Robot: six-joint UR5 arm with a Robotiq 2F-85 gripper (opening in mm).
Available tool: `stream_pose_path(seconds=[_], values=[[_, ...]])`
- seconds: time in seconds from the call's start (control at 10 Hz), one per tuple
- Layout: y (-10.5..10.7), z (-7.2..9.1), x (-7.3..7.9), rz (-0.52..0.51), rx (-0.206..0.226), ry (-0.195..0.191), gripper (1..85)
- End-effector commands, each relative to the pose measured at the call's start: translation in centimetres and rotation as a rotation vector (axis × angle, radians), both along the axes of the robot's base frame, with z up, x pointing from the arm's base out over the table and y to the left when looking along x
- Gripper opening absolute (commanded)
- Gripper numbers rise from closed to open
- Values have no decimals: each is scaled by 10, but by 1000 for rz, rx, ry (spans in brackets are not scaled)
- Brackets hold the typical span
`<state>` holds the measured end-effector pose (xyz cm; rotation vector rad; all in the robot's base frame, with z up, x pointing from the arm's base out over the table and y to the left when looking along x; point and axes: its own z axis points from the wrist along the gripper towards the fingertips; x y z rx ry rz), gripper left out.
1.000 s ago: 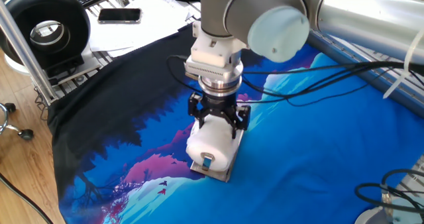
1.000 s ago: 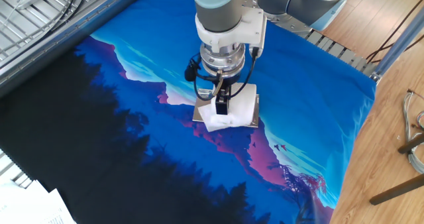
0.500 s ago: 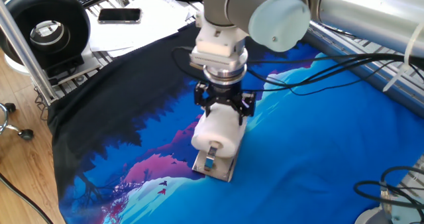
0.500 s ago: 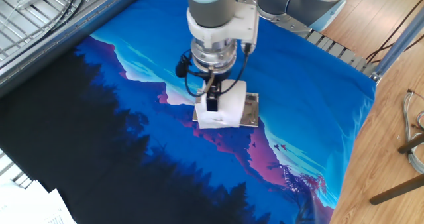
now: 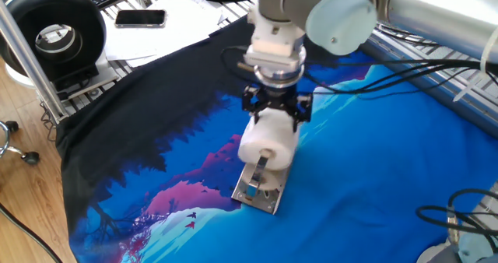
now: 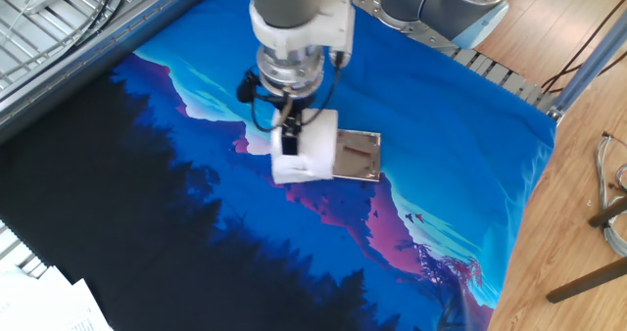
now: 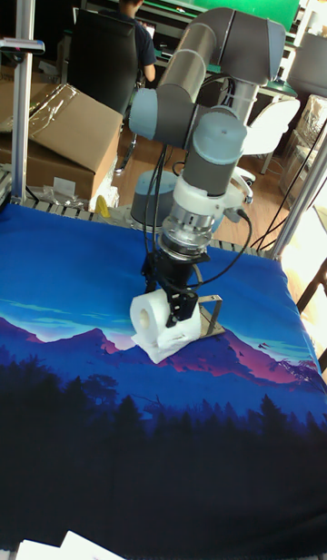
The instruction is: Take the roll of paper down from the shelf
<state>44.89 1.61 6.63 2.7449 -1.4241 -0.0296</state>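
The white roll of paper (image 5: 268, 142) (image 6: 304, 155) (image 7: 150, 321) lies on its side in my gripper (image 5: 276, 115) (image 6: 291, 137) (image 7: 174, 303), which is shut on it from above. A loose sheet end hangs below it in the tall fixed view. The roll sits at one end of the shelf (image 5: 261, 191) (image 6: 358, 156) (image 7: 213, 317), a small silvery metal plate with raised clips and a blue piece, lying on the blue printed cloth. Most of the plate is uncovered beside the roll.
A big black spool (image 5: 53, 33) stands at the back left, with a phone (image 5: 140, 17) and keyboard behind. Black cables (image 5: 405, 80) trail over the cloth from the arm. Metal frame posts (image 5: 27, 53) flank the table. A cardboard box (image 7: 68, 129) sits behind.
My gripper has carried the roll sideways along the shelf, off its middle toward one end. More of the metal plate shows now.
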Motion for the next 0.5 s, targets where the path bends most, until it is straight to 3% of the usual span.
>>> stream_pose_path(seconds=[0.0, 0.4], values=[[-37, 8, 12, 16, -30, -37, 777], [-97, 22, 19, -33, -125, -90, 783]])
